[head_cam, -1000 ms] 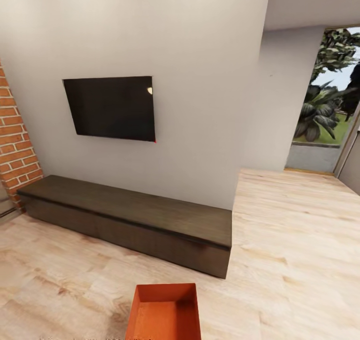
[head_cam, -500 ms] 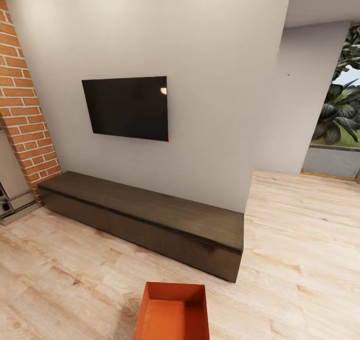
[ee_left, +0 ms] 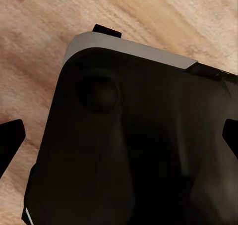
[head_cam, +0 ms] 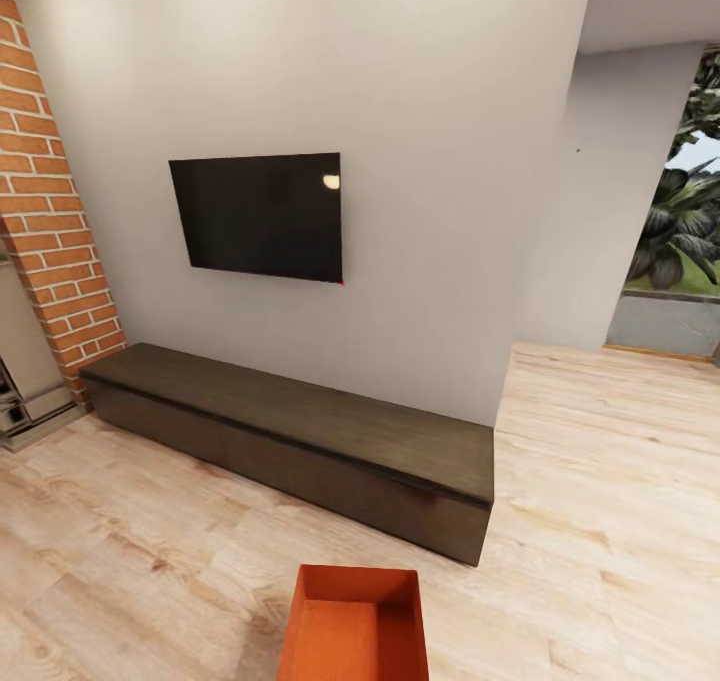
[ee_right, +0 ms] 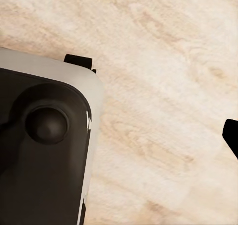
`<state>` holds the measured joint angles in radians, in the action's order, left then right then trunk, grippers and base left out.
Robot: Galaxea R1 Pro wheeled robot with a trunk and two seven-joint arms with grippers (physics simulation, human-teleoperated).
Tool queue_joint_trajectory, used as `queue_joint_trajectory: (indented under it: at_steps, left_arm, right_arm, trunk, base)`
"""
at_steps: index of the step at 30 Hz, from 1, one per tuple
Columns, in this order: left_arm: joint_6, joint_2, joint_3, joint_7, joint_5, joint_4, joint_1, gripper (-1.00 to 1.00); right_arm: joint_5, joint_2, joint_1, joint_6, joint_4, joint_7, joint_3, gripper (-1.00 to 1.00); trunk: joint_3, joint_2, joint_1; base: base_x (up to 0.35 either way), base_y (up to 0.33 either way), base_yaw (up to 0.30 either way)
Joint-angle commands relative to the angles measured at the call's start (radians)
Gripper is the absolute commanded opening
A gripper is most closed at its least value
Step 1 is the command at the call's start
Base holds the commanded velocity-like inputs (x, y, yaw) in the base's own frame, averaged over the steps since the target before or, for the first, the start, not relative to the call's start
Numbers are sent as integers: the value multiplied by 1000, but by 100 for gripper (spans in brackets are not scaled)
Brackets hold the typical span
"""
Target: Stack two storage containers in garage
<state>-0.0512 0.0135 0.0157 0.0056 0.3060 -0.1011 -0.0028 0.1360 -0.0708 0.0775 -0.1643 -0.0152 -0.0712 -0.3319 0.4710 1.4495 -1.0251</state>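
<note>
— Looking down from the head view, where is the storage container (head_cam: 358,629)?

— At the lower edge of the view, an orange-red bin, open top up, cut off by the frame so its near end is hidden. Its long axis runs away from the camera toward the low dark wood TV cabinet (head_cam: 300,436), with its far short wall facing that cabinet. Whether it rests on the wood-plank floor (head_cam: 600,521) or is carried above it I cannot tell.

— And the room?

— It's the living room: a black wall TV (head_cam: 262,215) above the cabinet, a brick column (head_cam: 55,221) at the left, and an opening with green plants (head_cam: 685,231) at the right.

— How do the claws stand?

— In the left wrist view a black fingertip (ee_left: 10,143) shows over the robot's dark base (ee_left: 134,145). In the right wrist view a black fingertip (ee_right: 231,135) shows over bare planks beside the base (ee_right: 44,150). How wide either claw stands I cannot tell; nothing appears between the tips.
</note>
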Motion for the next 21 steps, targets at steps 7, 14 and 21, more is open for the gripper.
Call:
queue_joint_trajectory:
  at_steps: [7,14,21]
  left_arm:
    - [-3,0,1,1,4,1,0,100]
    - [-3,-1,1,1,4,1,0,100]
    - [-3,-1,1,1,4,1,0,100]
  right_arm:
    - [11,0,1,-4,-2,-1,-9,100]
    - [12,0,1,-4,-2,-1,-9,100]
    - [6,0,1,-4,-2,-1,-10,100]
  trunk:
    - [1,1,0]
    - [1,1,0]
    - [1,1,0]
  base:
    - [0,105,0]
    - [0,18,0]
    - [0,0,0]
